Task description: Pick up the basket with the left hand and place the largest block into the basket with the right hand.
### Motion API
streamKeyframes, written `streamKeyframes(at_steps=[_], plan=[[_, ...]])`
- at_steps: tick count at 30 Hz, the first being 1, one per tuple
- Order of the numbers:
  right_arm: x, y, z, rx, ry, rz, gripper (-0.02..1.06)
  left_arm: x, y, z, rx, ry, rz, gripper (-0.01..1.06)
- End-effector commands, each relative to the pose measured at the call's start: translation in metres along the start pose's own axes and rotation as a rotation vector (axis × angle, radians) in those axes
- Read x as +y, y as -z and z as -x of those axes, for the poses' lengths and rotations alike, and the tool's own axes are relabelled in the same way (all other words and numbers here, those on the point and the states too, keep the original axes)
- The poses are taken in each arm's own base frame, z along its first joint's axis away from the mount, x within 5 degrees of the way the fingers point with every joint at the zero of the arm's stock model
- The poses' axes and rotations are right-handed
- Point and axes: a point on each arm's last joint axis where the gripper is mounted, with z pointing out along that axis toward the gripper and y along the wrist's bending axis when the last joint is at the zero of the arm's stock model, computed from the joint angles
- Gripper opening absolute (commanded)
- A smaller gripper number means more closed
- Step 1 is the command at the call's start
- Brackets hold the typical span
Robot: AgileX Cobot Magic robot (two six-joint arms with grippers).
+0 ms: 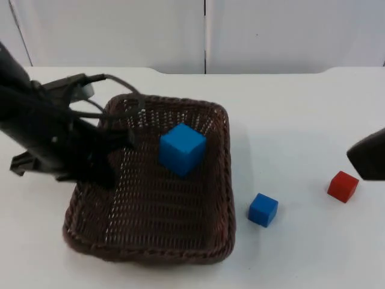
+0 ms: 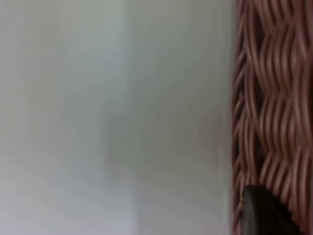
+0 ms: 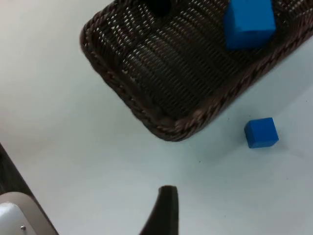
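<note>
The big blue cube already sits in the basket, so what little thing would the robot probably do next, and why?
Probably the left gripper, at the wicker basket's left rim, should lower the basket flat and let go. The large blue block already lies inside, while the small blue block and red block sit on the table. The right gripper waits off to the right.
</note>
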Motion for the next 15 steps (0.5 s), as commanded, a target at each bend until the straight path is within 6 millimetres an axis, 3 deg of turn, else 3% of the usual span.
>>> streamKeyframes(at_steps=[1,3,5,6,9,11,15], plan=[[-0.0001,0.0018,-0.0002,-0.015,0.000,-0.002,0.74,-0.0034,0.0019,0.0073,-0.036,0.015,-0.008,0.03],[-0.0001,0.0018,0.0001,-0.019,0.000,-0.002,0.74,-0.0033,0.0019,0.0075,-0.038,0.015,-0.007,0.16],[-0.0001,0.0018,0.0010,-0.029,0.000,-0.003,0.74,-0.0033,0.0019,0.0073,-0.036,0.013,-0.008,0.37],[-0.0001,0.0018,0.0010,-0.029,0.000,-0.003,0.74,-0.0033,0.0019,0.0073,-0.036,0.013,-0.008,0.37],[-0.0002,0.0021,0.0043,-0.065,0.000,-0.004,0.74,-0.0032,0.0019,0.0070,-0.033,0.006,-0.006,0.76],[-0.0003,0.0022,0.0060,-0.084,0.000,-0.004,0.74,-0.0026,0.0019,0.0067,-0.030,-0.014,0.001,0.95],[-0.0003,0.0023,0.0064,-0.089,0.000,-0.005,0.74,-0.0010,0.0019,0.0059,-0.021,-0.066,0.019,1.05]])
